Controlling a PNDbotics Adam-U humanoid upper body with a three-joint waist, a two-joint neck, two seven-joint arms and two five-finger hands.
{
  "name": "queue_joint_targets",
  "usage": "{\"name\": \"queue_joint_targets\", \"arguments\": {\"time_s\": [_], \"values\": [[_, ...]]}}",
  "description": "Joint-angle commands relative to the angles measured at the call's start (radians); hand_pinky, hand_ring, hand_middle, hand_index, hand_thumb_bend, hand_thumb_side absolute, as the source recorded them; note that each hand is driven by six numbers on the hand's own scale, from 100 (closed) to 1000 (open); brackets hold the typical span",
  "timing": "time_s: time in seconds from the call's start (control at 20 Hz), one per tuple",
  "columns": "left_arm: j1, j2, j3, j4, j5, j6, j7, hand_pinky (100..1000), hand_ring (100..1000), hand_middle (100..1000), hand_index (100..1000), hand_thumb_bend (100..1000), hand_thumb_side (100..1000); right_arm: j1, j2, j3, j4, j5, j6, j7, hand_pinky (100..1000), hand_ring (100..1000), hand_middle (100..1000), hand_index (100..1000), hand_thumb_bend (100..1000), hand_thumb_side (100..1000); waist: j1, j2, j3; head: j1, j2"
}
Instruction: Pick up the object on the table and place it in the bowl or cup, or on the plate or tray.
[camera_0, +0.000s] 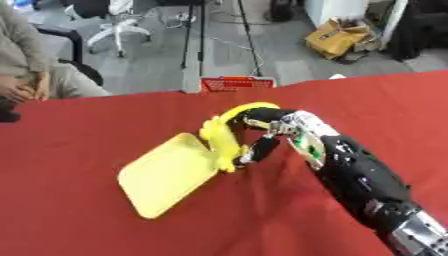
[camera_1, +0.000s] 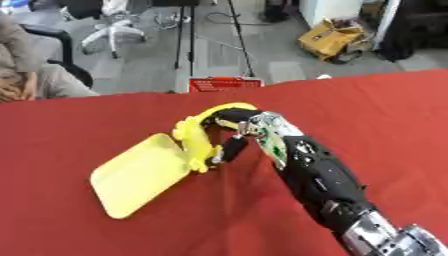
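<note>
Entering from the lower right over the red tablecloth (camera_0: 105, 220), black-and-silver right hand (camera_0: 293, 131) with fingers curled round a curved, bright yellow lizard-like toy (camera_0: 229, 131), held at the right edge of a flat, pale yellow rectangular plastic tray (camera_0: 162, 176) lying tilted on the cloth.

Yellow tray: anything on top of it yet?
The tray is bare across its flat part. At its right edge the right hand curls round a yellow object that overlaps the rim. Whether the object rests on the tray there is covered.
</note>
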Motion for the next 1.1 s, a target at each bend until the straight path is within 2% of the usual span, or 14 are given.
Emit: {"name": "queue_joint_targets", "arguments": {"time_s": [0.05,0.45,1.1], "values": [[-0.011,0.017,0.005,-0.016,-0.001,0.001,-0.002,613,626,723,807,780,827,-0.025,-0.02,0.005,-0.057,-0.037,0.002,0.009,838,802,856,956,664,400,0.011,-0.009,0.002,0.0,0.001],[-0.011,0.018,0.005,-0.017,-0.005,0.001,-0.003,614,627,723,807,782,828,-0.034,-0.035,0.012,-0.139,-0.077,0.034,0.017,838,799,853,956,666,415,0.01,-0.015,-0.002,0.0,0.0],[-0.01,0.017,0.007,-0.017,-0.005,0.001,0.0,613,627,723,806,784,829,-0.026,-0.02,0.021,-0.099,-0.041,0.025,0.035,840,808,860,959,657,400,0.012,-0.011,0.0,0.0,0.003]]}}
